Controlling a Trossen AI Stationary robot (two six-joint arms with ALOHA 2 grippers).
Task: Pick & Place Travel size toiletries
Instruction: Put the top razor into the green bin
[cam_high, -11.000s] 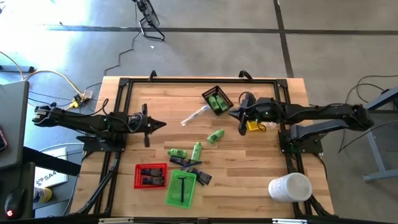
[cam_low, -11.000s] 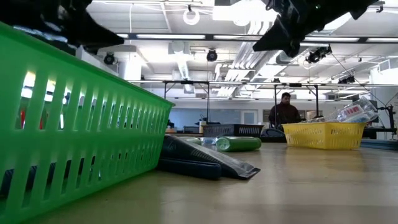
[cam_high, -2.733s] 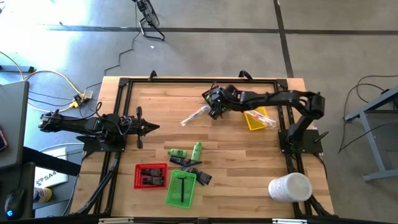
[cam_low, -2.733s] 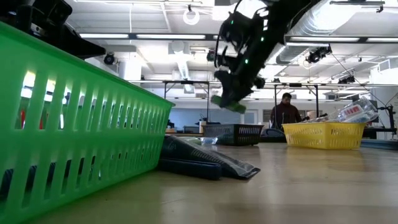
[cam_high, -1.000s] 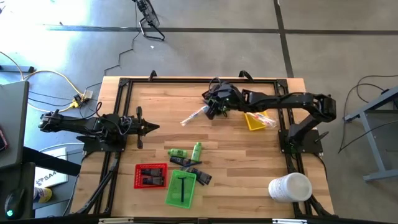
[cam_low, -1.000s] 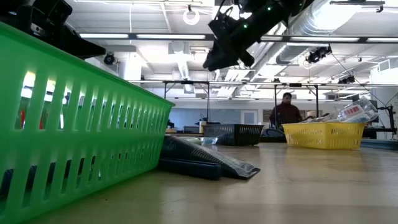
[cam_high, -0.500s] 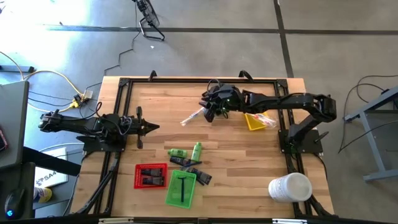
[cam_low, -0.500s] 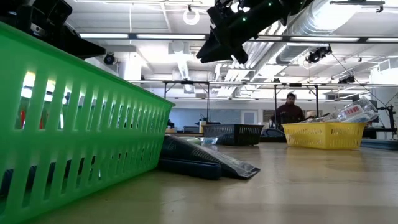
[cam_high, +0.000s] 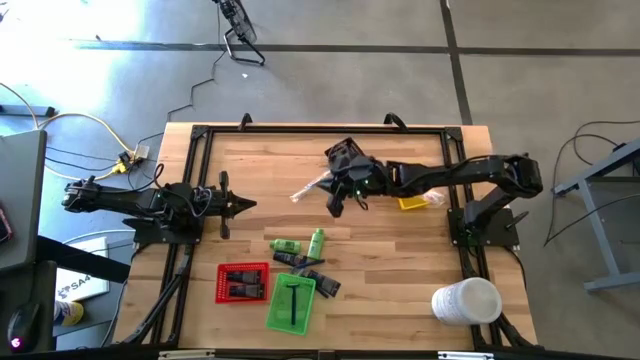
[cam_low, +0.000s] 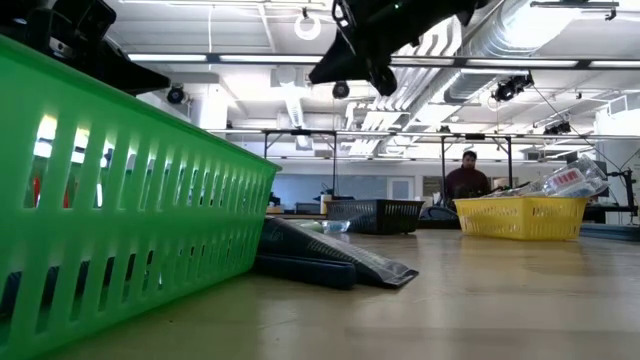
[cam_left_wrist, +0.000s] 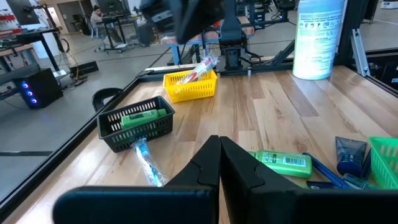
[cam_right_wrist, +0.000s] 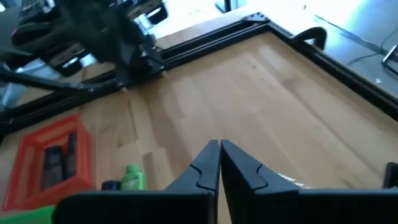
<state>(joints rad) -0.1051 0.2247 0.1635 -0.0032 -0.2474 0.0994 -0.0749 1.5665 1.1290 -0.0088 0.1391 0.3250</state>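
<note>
Toiletries lie in a loose cluster mid-table: green bottles (cam_high: 316, 241), dark packets (cam_high: 305, 265) touching them, and a wrapped stick (cam_high: 312, 186) near the black tray (cam_high: 341, 152). Right gripper (cam_high: 335, 207) hangs above the wood between stick and bottles, fingers (cam_right_wrist: 208, 163) pinched together on nothing. Left gripper (cam_high: 246, 204) waits closed and empty at the left side. Trouble I'd expect: the packets overlap the bottles, so a closing grab may drag two pieces, or roll a bottle toward the red tray (cam_high: 243, 282)
</note>
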